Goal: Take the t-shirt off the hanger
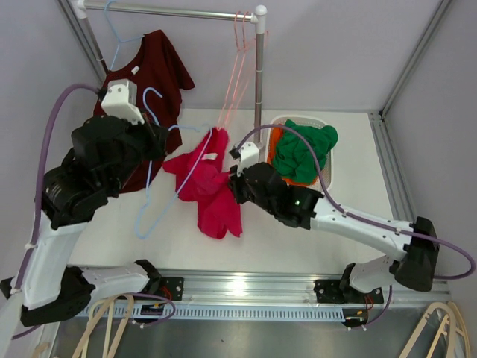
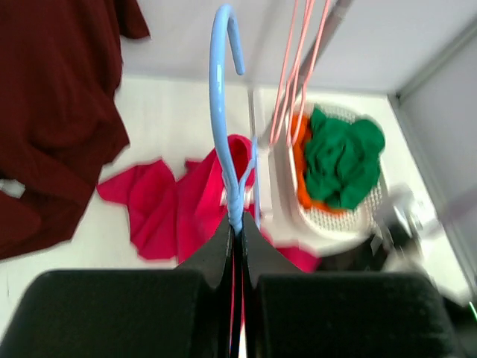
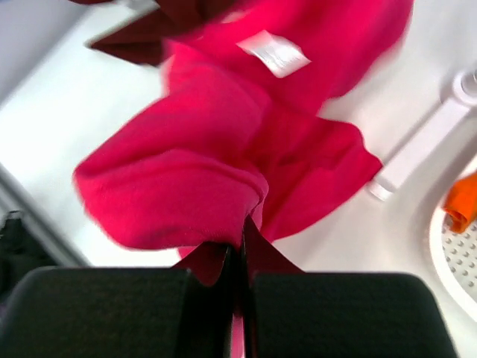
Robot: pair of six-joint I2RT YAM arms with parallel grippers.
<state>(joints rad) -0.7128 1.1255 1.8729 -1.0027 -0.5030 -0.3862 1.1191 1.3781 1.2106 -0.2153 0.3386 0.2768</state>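
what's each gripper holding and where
Left gripper: the blue hanger, at its neck below the hook. Right gripper: the pink t-shirt, by a fold.

A white table [image 1: 358, 171] meets pale grey walls [image 1: 335, 52] behind the clothes rail [image 1: 171, 10]; a slanting aluminium strut [image 1: 415, 57] rises right of it.

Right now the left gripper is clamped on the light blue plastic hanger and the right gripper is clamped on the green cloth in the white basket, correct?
Not quite. The right gripper is shut on the bright pink t-shirt, not the green cloth, which lies in the white basket; the right wrist view shows this. The left gripper does clamp the light blue plastic hanger.
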